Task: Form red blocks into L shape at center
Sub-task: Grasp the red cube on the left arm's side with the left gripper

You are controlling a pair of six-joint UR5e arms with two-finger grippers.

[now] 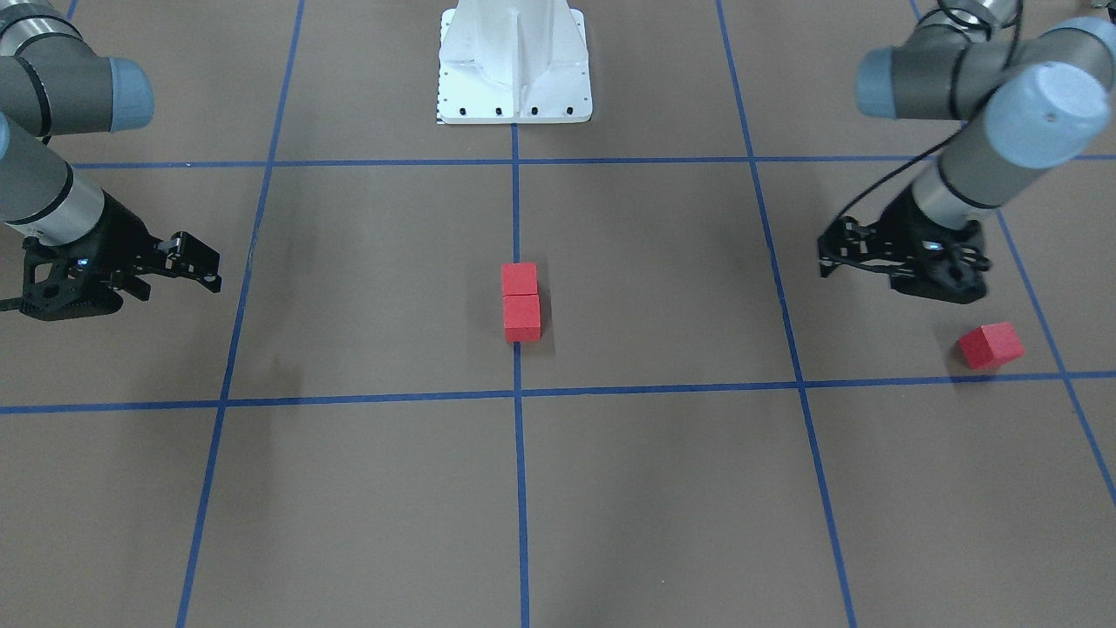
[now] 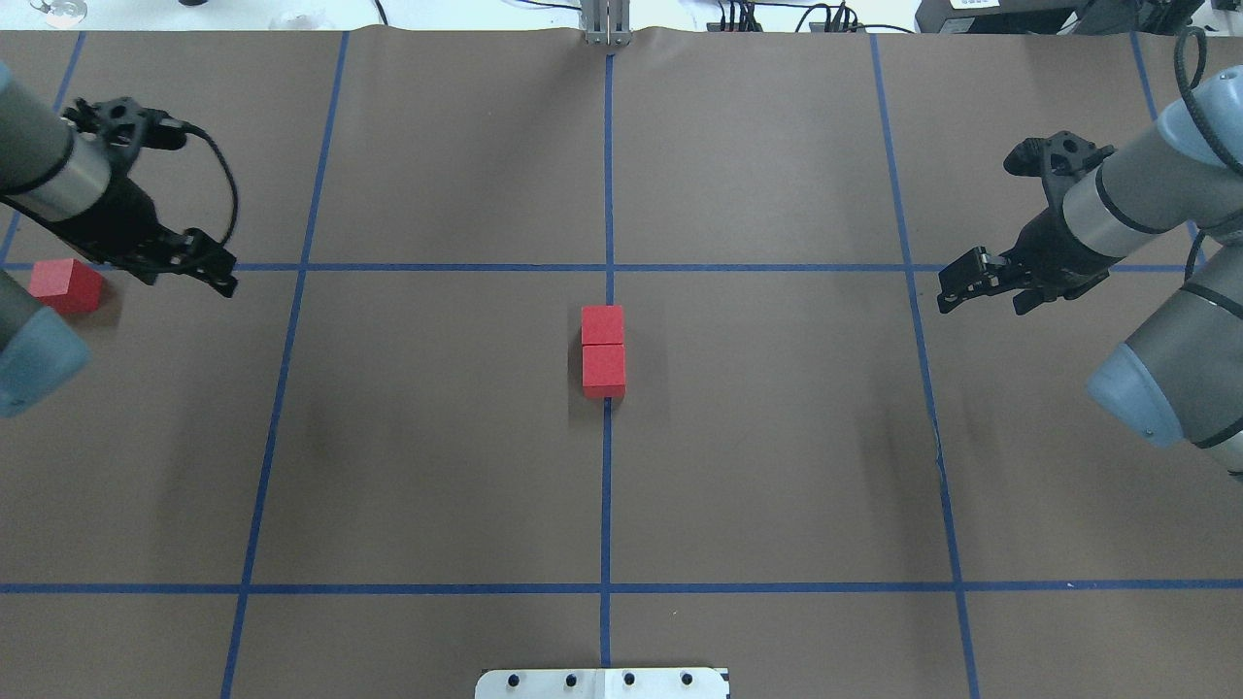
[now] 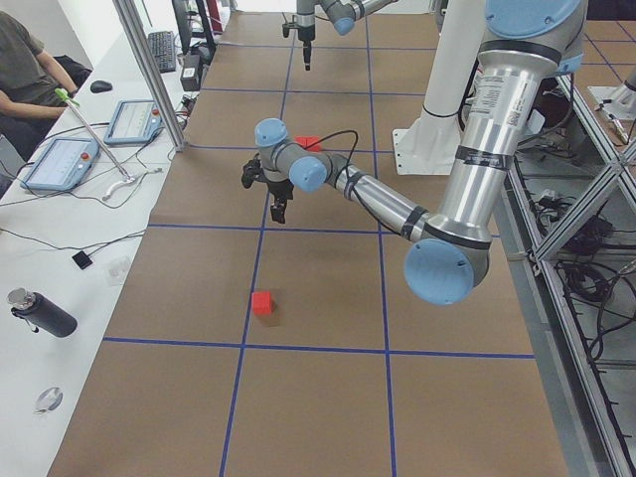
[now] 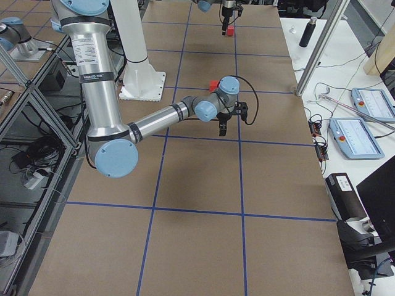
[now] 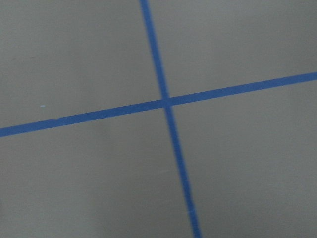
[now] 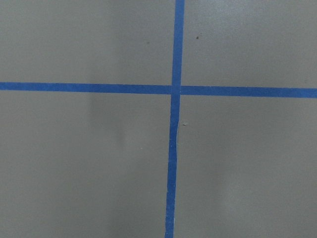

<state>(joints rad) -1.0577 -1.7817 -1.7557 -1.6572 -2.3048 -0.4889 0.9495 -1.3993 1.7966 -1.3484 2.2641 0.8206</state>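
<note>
1. The loose red block sits flat on the table at its far left. It is just on the robot's side of a blue tape line and well apart from the centre.
2. The left gripper hovers near that block and carries nothing. Its fingers point straight down, and the block lies outward past the wrist. The fingers are parted wide.
3. The two red blocks touch at the centre, on the middle tape line. Their row runs lengthwise along that line, away from the robot.
4. The right gripper hovers well apart on the far right, also empty, and its fingers are parted wide too.
5. The left arm is much the nearer to the loose block, so the fetch probably falls to it. It would have to swing outward first. For an L, the block should likely end up against the side of an end block, not at the row's tip.
</note>
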